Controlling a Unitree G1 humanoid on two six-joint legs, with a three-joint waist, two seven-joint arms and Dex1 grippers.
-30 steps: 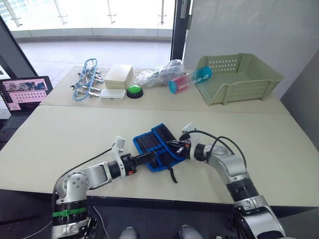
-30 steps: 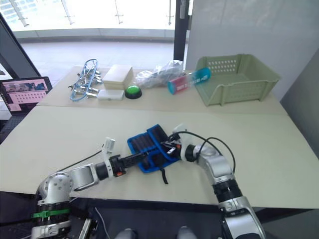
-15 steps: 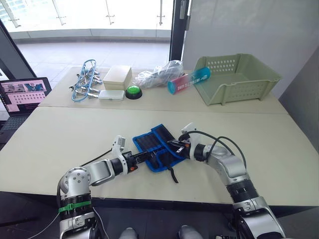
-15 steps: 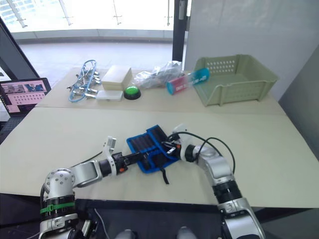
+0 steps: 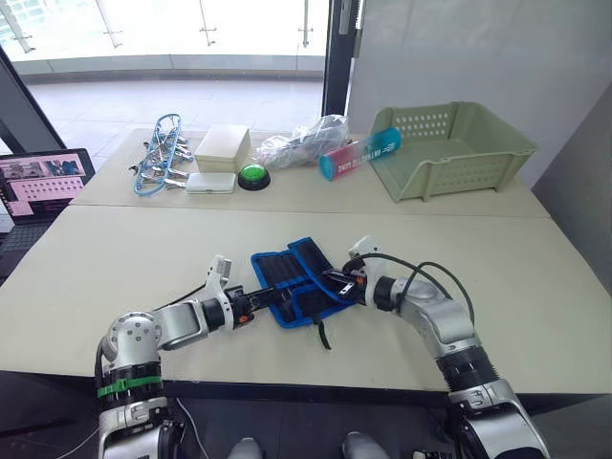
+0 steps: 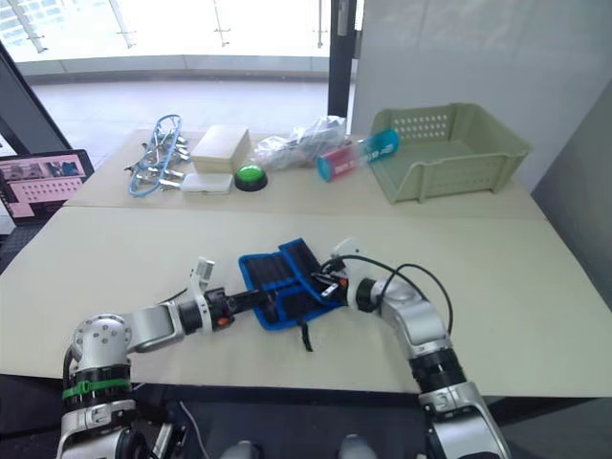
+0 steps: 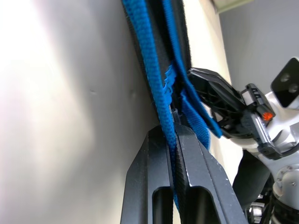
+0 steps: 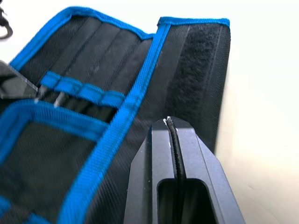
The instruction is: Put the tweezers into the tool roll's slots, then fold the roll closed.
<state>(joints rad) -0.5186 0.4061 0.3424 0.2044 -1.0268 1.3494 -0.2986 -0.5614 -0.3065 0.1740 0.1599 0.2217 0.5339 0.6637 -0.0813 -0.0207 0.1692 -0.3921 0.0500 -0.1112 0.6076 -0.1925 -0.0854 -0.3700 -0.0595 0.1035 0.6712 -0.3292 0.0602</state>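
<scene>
The tool roll (image 5: 295, 285) lies partly unfolded on the near table, black with blue edging, its strap (image 5: 323, 333) trailing toward the front edge. My left gripper (image 7: 174, 128) is shut on the blue edging of the roll's near-left side. My right gripper (image 8: 169, 123) is shut and rests on the black flap at the roll's right side, with nothing visibly pinched between its fingers. The slots (image 8: 105, 53) run side by side across the inner face. Two small pointed tips of the tweezers (image 8: 58, 99) poke out by a blue band; the rest of them is hidden.
On the far table stand a green basket (image 5: 449, 148), a cyan and pink tube (image 5: 359, 153), a crumpled plastic bag (image 5: 306, 142), a green button (image 5: 253, 175), a white box (image 5: 222, 146) and a blue-framed tool bundle (image 5: 158, 163). A laptop (image 5: 38, 182) sits at the left.
My left gripper was open a second ago and has shut on the roll's blue edge, and the left arm has drawn back to the left. The right gripper stays shut on the flap.
</scene>
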